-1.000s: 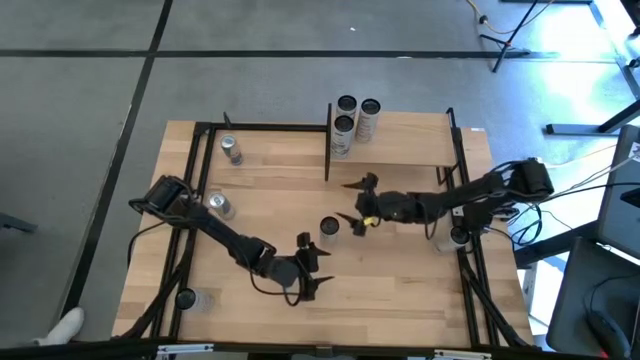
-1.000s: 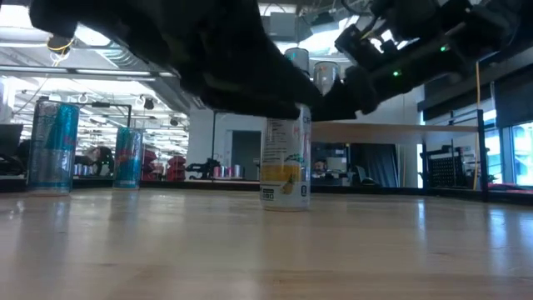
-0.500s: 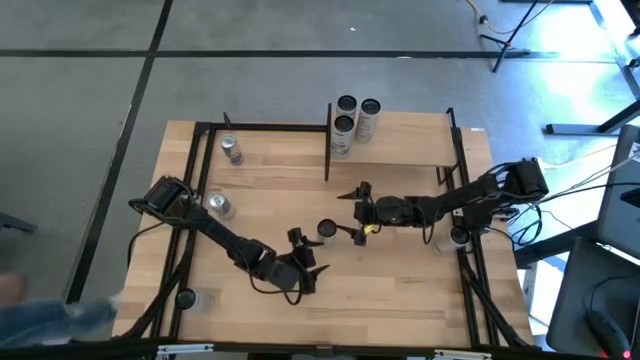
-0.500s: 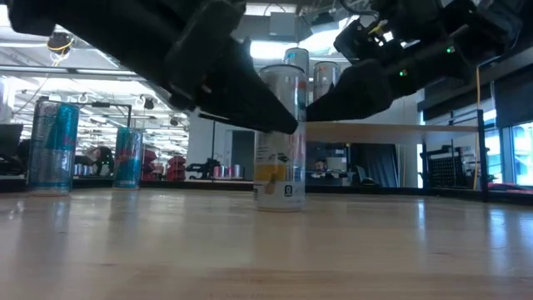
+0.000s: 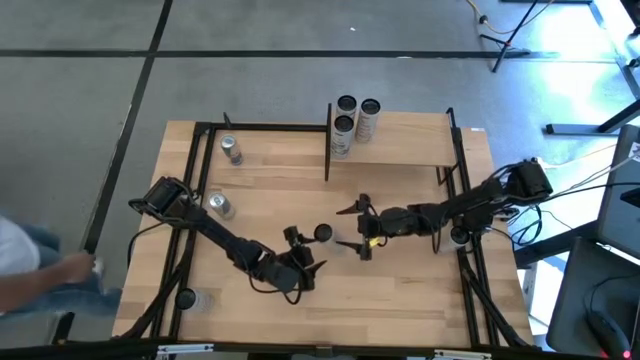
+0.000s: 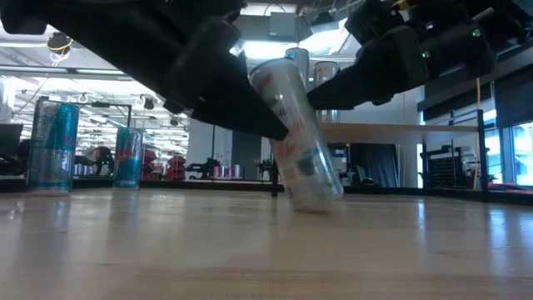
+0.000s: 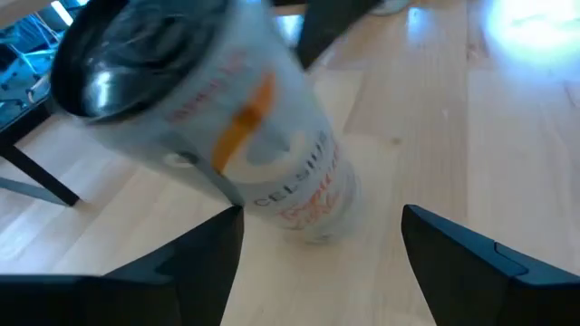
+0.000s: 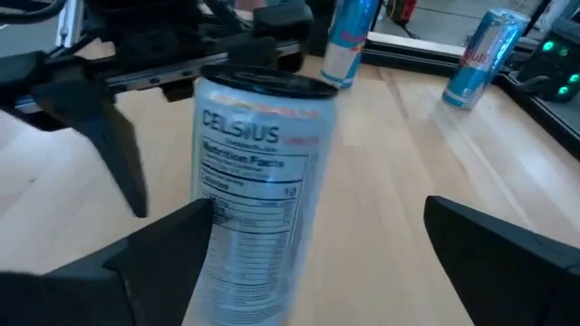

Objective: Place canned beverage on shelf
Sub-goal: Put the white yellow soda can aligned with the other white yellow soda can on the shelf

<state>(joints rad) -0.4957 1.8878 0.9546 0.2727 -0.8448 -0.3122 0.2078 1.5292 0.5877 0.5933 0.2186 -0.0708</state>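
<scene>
**Low view: Celsius can tipping mid-table, not grasped**

Celsius can [image 6: 296,137] leans between left gripper [image 5: 300,257] and right gripper [image 5: 357,228]; both pincers apart, neither clamped. Shelf [image 5: 400,140] is well away at the far edge. Next: steady the can, then close squarely.

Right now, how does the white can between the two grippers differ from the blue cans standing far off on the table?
The white can leans well off upright, only its bottom edge on the tabletop; the blue cans stand straight. The white can sits between the open left gripper and open right gripper; the blue cans stand apart from both. All are slim drink cans.
</scene>
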